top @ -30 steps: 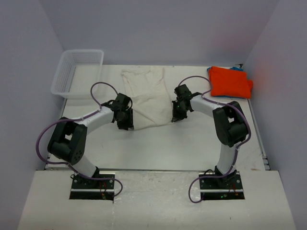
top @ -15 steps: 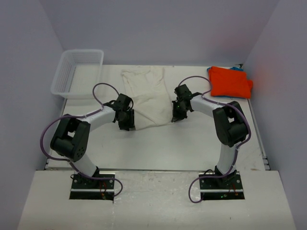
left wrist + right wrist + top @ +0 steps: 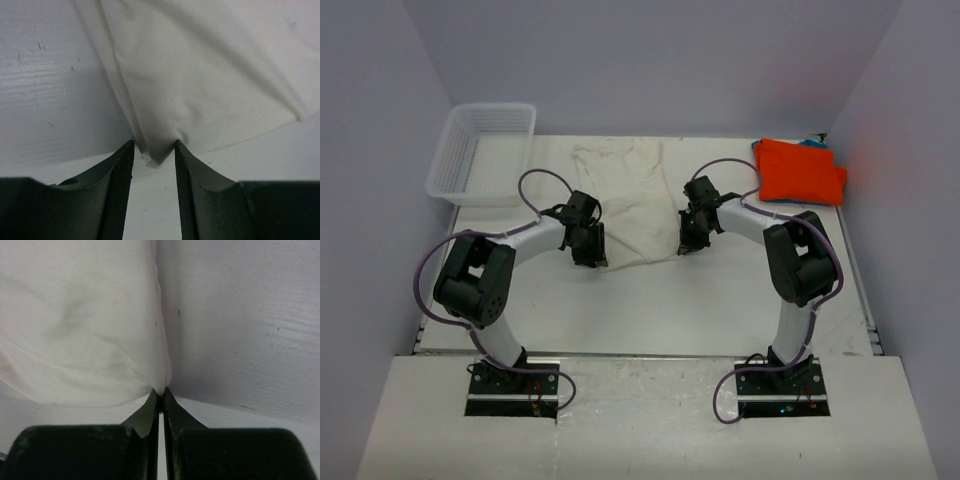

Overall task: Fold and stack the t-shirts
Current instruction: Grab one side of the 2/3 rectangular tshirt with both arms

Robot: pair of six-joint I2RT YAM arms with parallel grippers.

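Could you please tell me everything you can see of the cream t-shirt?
The cream t-shirt is soft, plain, off-white cloth with faint stains and creases. It lies mostly flat on the middle of the white table, about as wide at the far end as at the near end. The left gripper is closing on its near left corner; the right gripper is shut on its near right corner.

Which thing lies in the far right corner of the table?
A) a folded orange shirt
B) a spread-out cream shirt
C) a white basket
A: the folded orange shirt lies in that corner, while the basket sits at the far left.
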